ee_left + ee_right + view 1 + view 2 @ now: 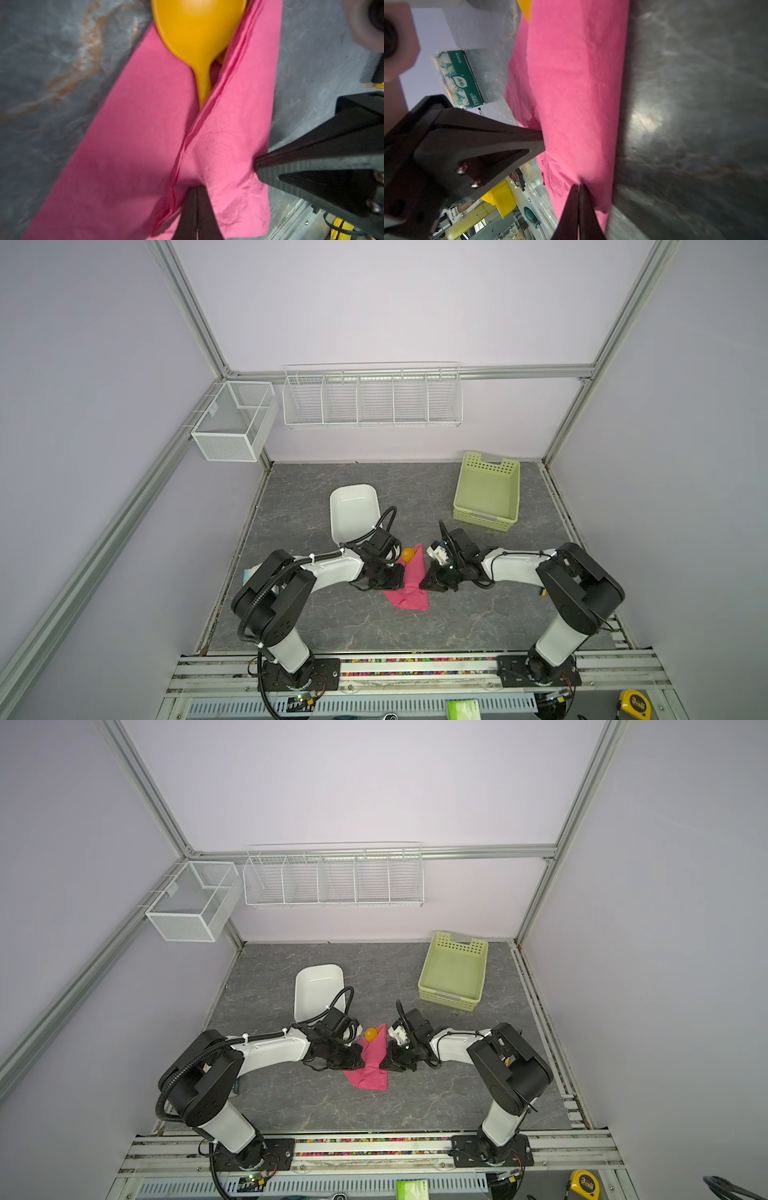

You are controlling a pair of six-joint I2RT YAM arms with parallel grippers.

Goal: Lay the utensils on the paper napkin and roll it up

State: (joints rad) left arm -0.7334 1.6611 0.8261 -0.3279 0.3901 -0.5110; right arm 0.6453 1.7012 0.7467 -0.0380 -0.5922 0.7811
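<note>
Well, the rolling is the step in hand, I judge. The paper napkin (409,593) lies mid-desk between my two arms, no longer a flat square: its right side is folded over toward the left into a long hump running near to far, with a loose flap spread on the desk (332,614) at the near end. The spoon (407,554) pokes its round bowl out of the far end, its handle going under the fold; the fork and knife I cannot make out, so I take them to be inside.

My left fingers (196,199) are closed tight, tips touching the napkin at the fold's edge. My right fingers (579,199) are closed too, tips against the hump's right flank. Whether either pair has a ply pinched, I cannot tell.

The white tub (353,506) sits far left, the green basket (486,526) far right, both well apart from the work.

Next, I think, the hump wants turning over leftward again across the uncovered paper, with one side steadying so the utensils do not slide out the far end. Thin paper may tear or spring back open.
</note>
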